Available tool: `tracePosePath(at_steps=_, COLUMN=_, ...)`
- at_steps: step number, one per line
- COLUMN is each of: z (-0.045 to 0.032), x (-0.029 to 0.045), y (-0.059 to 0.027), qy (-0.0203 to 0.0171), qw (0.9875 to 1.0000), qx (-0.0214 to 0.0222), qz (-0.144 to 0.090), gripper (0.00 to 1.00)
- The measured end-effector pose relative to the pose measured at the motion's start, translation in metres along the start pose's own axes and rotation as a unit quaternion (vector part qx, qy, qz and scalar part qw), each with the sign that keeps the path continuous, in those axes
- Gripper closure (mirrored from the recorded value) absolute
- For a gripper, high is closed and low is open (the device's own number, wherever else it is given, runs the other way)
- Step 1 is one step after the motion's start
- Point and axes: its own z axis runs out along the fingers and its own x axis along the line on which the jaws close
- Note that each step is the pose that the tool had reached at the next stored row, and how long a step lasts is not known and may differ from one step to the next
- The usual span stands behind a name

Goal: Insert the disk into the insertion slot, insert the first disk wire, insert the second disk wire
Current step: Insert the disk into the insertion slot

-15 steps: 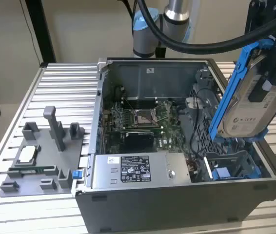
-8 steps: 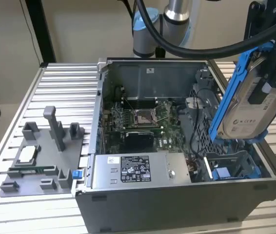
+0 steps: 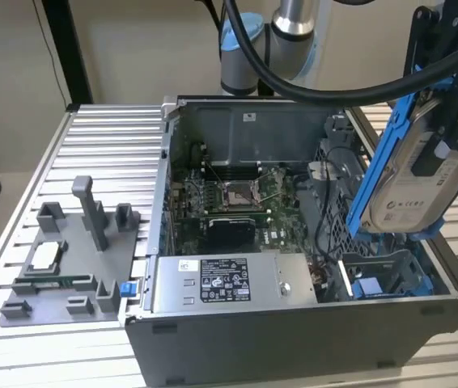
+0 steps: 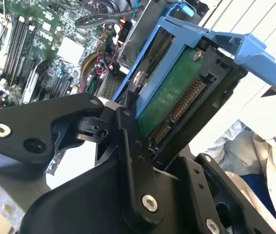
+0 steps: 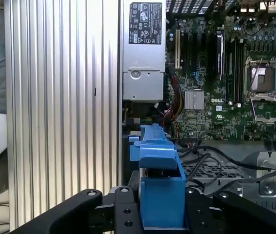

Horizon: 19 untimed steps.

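My gripper (image 3: 443,137) is shut on the disk (image 3: 411,190), a silver-grey drive with a white label in a bright blue carrier. I hold it tilted in the air over the open computer case, at the exterior view's right. The insertion slot (image 3: 379,279), a grey perforated bay with blue rails, sits below the disk in the case's near corner. In the second wrist view the disk's green circuit board (image 4: 172,97) and connector face the camera beside one black finger (image 4: 130,122). In the first wrist view the blue carrier (image 5: 160,195) sits between the fingers, above the bay (image 5: 211,170). Black cables (image 5: 211,151) cross the bay; which are the disk wires I cannot tell.
The open case holds a motherboard (image 3: 229,202) and a silver labelled power-supply box (image 3: 225,283). A grey fixture (image 3: 59,259) with small parts stands on the ribbed metal table (image 3: 108,137) at the exterior view's left. A person's light sleeve (image 4: 269,156) appears beyond the case.
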Motion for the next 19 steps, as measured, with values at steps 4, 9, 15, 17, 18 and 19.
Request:
tracePosePath(at_steps=4, z=0.0001, x=0.0000, y=0.0000, qy=0.0000, qw=1.0000, qx=0.0000, qz=0.000, gripper=1.00)
tracePosePath(at_steps=9, z=0.0028, x=0.0001, y=-0.0001, qy=0.0000, qw=1.0000, qx=0.0000, qz=0.000, gripper=1.00)
tracePosePath(at_steps=15, z=0.0134, x=0.0022, y=-0.0022, qy=-0.0037, qw=1.0000, qx=0.0004, qz=0.000, gripper=1.00)
tracePosePath(at_steps=17, z=0.0165, x=0.0032, y=-0.0050, qy=-0.0059, qw=1.0000, qx=0.0004, qz=0.000, gripper=1.00)
tracePosePath(at_steps=18, z=0.0178, x=0.0035, y=-0.0068, qy=-0.0073, qw=1.0000, qx=0.0003, qz=0.000, gripper=1.00)
tracePosePath(at_steps=19, z=0.0189, x=0.0037, y=-0.0086, qy=-0.0089, qw=1.0000, qx=0.0003, qz=0.000, gripper=1.00)
